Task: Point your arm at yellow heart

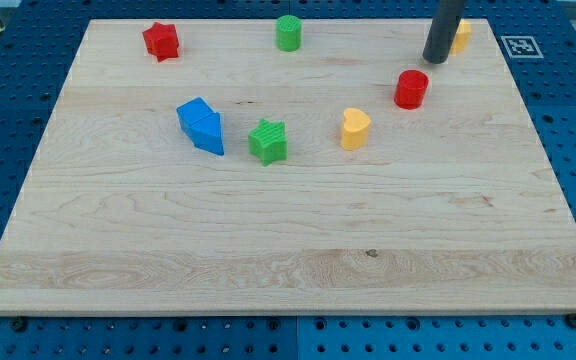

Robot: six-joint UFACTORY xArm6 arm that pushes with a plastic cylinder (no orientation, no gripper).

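Observation:
The yellow heart (355, 128) lies on the wooden board (288, 240), right of the middle. My tip (435, 59) is at the view's top right, up and to the right of the heart and well apart from it. A red cylinder (411, 89) stands between the tip and the heart, just below and left of the tip. A second yellow block (461, 35) sits right behind the rod, partly hidden; its shape cannot be made out.
A green star (268, 141) lies left of the heart. Two blue blocks (201, 125) touch each other further left. A red star (161, 41) is at top left. A green cylinder (288, 33) is at top centre.

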